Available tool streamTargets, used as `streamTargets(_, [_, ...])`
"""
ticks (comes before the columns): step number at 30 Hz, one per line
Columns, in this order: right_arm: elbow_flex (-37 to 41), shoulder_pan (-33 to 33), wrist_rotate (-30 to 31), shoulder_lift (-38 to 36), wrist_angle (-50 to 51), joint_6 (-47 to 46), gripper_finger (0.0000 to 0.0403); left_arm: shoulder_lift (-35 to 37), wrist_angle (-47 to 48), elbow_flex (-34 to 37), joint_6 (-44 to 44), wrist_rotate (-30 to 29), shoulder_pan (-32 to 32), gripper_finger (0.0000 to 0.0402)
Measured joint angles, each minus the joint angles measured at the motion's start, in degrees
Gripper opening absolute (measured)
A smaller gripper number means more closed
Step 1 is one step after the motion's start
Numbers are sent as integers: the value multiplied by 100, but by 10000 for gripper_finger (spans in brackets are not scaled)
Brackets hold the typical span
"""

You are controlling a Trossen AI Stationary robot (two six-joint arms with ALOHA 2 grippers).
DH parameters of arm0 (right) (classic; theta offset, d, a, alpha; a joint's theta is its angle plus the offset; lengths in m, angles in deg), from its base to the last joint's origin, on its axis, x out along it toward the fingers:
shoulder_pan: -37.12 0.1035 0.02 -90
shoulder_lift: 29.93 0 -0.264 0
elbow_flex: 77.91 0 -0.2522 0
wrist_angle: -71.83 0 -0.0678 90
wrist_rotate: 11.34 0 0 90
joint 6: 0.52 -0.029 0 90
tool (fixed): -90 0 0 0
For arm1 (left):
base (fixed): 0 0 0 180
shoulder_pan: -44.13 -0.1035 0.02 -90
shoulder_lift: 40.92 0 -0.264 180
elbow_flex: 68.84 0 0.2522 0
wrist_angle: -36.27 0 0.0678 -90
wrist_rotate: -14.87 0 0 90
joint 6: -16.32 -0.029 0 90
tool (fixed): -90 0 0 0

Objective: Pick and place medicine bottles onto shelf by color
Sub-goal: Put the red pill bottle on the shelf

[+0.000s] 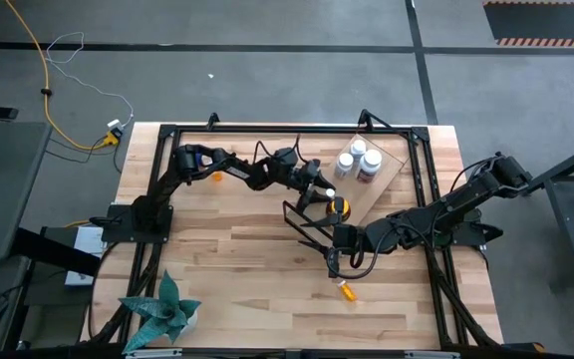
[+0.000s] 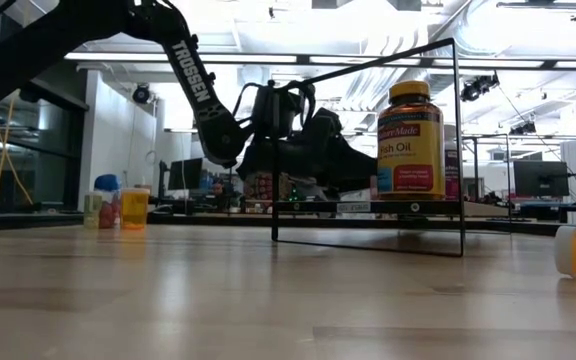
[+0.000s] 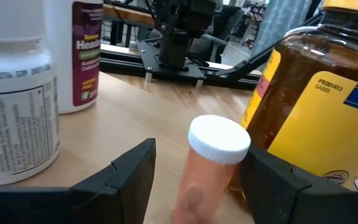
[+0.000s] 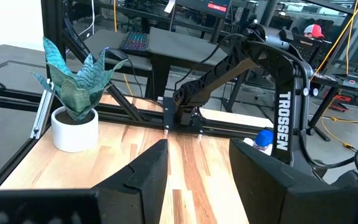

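While the left gripper (image 3: 191,180) stands open around a small orange bottle (image 3: 211,163) on the shelf (image 1: 392,165), the amber bottle (image 3: 319,106) crowds one finger. Closing carelessly could topple it. The right gripper (image 4: 194,174) waits open, empty.

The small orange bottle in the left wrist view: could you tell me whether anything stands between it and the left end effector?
Nothing visible does. The small orange bottle with its white cap already stands between the open fingers of the left end effector. The big amber bottle stands close beside it, crowding one finger, and white bottles stand on the other side.
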Motion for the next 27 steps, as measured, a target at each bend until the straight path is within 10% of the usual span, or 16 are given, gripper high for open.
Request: streamTargets(27, [0, 0, 0, 0, 21, -2, 165, 73, 147, 7, -1, -167, 50, 206])
